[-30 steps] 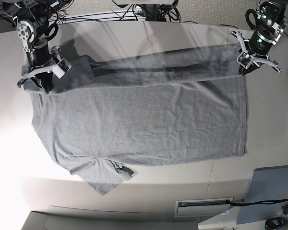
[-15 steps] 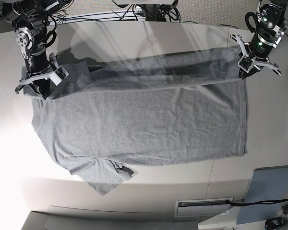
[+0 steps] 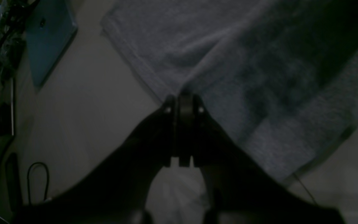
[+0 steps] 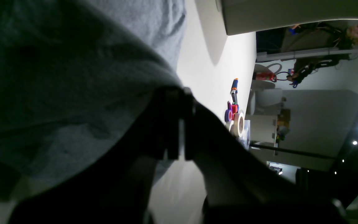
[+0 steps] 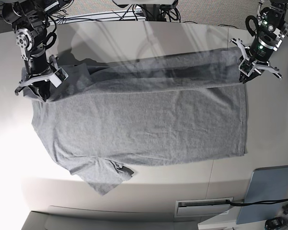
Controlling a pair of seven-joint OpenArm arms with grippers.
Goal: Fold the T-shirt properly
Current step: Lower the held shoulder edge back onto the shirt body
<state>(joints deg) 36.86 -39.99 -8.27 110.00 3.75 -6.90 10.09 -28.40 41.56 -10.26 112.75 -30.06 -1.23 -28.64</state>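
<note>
The heather-grey T-shirt (image 5: 139, 124) lies spread on the white table (image 5: 149, 196), its plain side up, with no lettering visible. Its far long edge is raised off the table and stretched between both grippers. My left gripper (image 5: 243, 78) is shut on the hem corner at the base view's right; in the left wrist view its jaws (image 3: 183, 99) pinch the T-shirt (image 3: 244, 62). My right gripper (image 5: 41, 93) is shut on the shoulder end at the left; in the right wrist view it (image 4: 179, 91) grips the T-shirt (image 4: 57, 77) draped over it. One sleeve (image 5: 103, 177) lies flat at the front left.
A grey-blue flat panel (image 5: 269, 191) lies at the front right, also seen as the panel (image 3: 48, 37) in the left wrist view. A white slotted box (image 5: 204, 207) sits at the front edge. Tape rolls and small tools (image 4: 236, 123) sit at the table's left end. Cables run behind the arms.
Both grippers have crept a little toward the front of the table with the raised edge held between them. The wrist at the base view's left has turned.
</note>
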